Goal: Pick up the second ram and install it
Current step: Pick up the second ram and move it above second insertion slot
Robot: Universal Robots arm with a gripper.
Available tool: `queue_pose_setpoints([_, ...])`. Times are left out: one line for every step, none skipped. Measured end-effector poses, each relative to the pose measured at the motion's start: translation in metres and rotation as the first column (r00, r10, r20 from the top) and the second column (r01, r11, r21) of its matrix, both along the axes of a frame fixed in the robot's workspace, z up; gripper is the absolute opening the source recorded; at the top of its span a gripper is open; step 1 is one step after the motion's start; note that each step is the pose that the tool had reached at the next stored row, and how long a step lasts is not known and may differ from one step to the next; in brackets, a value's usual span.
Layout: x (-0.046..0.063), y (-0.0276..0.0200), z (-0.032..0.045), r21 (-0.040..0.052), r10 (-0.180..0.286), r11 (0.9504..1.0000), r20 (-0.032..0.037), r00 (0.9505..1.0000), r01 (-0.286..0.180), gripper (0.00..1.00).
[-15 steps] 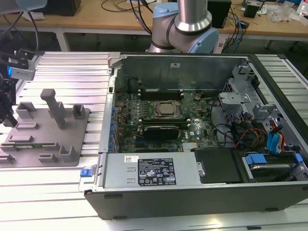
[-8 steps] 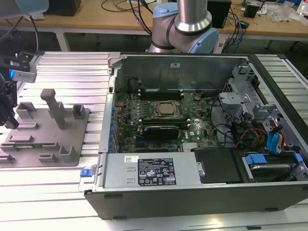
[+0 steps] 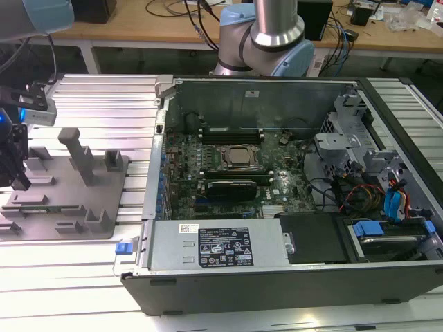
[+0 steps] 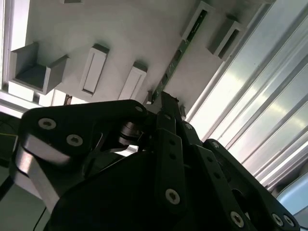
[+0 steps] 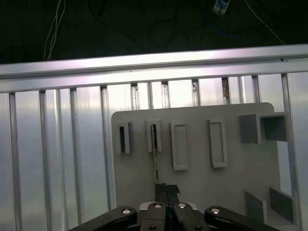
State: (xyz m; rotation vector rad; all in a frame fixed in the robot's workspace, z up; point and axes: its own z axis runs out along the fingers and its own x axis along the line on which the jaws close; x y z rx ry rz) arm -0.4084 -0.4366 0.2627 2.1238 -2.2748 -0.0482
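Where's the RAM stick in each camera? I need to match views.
First wrist view: the RAM stick runs edge-on from a slot block toward the gripper.
Second wrist view: a thin green strip between that block and the gripper.
Exterior view: too small to pick out; the gripper hangs over the grey fixture plate, exterior view's left.
Shared landmark: that plate, in all three.

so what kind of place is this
Likely a robotics lab workbench: an open black computer case on a ribbed aluminium table, a grey plastic fixture plate beside it, and wooden benches with cables behind.
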Motion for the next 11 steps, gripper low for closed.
queue_pose_setpoints([0.0,-0.0001,-0.0007,0.0001,0.001,1.0,0.0,1.0,-0.001,0.08])
queue_pose_setpoints([0.0,-0.0002,-0.0018,0.0003,0.002,1.0,0.0002,1.0,-0.002,0.08])
queue_pose_setpoints([0.0,-0.0003,-0.0036,0.0005,0.004,1.0,0.0002,1.0,-0.004,0.08])
queue_pose_setpoints([0.0,-0.0006,-0.0063,0.0005,0.006,1.0,0.0002,1.0,-0.006,0.08])
queue_pose_setpoints([0.0,-0.0009,-0.0087,0.0004,0.007,1.0,0.0002,1.0,-0.007,0.08])
queue_pose_setpoints([0.0,-0.0011,-0.0102,0.0004,0.008,1.0,0.0002,1.0,-0.008,0.08])
queue_pose_setpoints([0.0,-0.0016,-0.013,0.0005,0.01,1.0,0.0002,1.0,-0.01,0.08])
queue_pose_setpoints([0.0,-0.0021,-0.0164,0.0005,0.011,0.9999,0.0003,0.9999,-0.011,0.08])
queue_pose_setpoints([0.0,-0.0024,-0.0181,0.0004,0.013,0.9999,0.0001,0.9999,-0.013,0.08])
queue_pose_setpoints([0.0,-0.0026,-0.0196,0.0004,0.013,0.9999,0.0001,0.9999,-0.013,0.08])
queue_pose_setpoints([0.0,-0.0029,-0.0216,0.0006,0.015,0.9999,0.0002,0.9999,-0.015,0.08])
